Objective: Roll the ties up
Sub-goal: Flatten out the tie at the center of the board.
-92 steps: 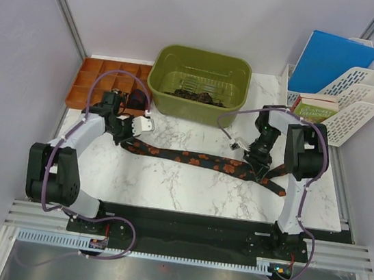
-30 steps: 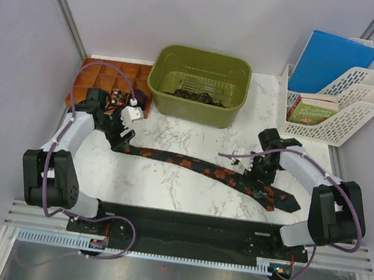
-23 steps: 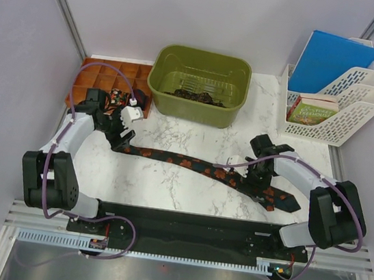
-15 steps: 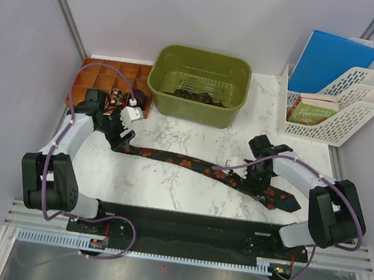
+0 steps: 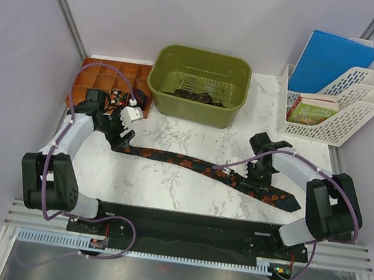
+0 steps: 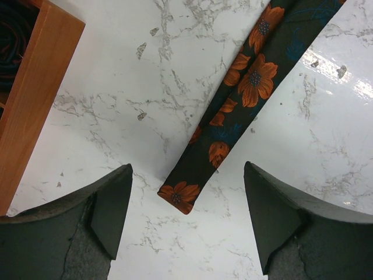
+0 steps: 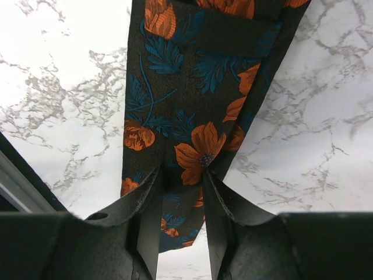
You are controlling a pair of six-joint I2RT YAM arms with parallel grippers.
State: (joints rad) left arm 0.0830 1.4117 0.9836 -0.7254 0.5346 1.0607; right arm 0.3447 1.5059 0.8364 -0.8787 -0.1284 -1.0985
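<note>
Right gripper (image 7: pixel 182 175) is sitting low over the wide part of the tie (image 7: pixel 192 87) with its jaws standing narrow. Dark cloth and an orange flower are showing in the slim gap between the fingers (image 7: pixel 145 204), and I cannot tell whether the cloth is actually being clamped. Left gripper (image 6: pixel 187 170) is hanging with its jaws wide apart, straddling the tie's narrow end without touching it. That end is lying flat on the marble table (image 5: pixel 167 186), between the two fingertips.

From above, the tie is stretching out full length across the table. Its long axis is running from the left arm to the right arm and slanting toward the near edge as it goes right. The narrow end is pointing left and slightly away, toward the orange compartment tray (image 5: pixel 102 77). The broad pointed tip is pointing at the near right corner, just past the right gripper.

The fabric is looking black, scattered with orange-red flowers and teal leaves, and it is lying flat and unrolled.

Behind it, a green bin (image 5: pixel 161 74) is holding more dark ties (image 5: pixel 193 96), and a small dark coil (image 5: pixel 117 96) is sitting in the tray near the left arm
</note>
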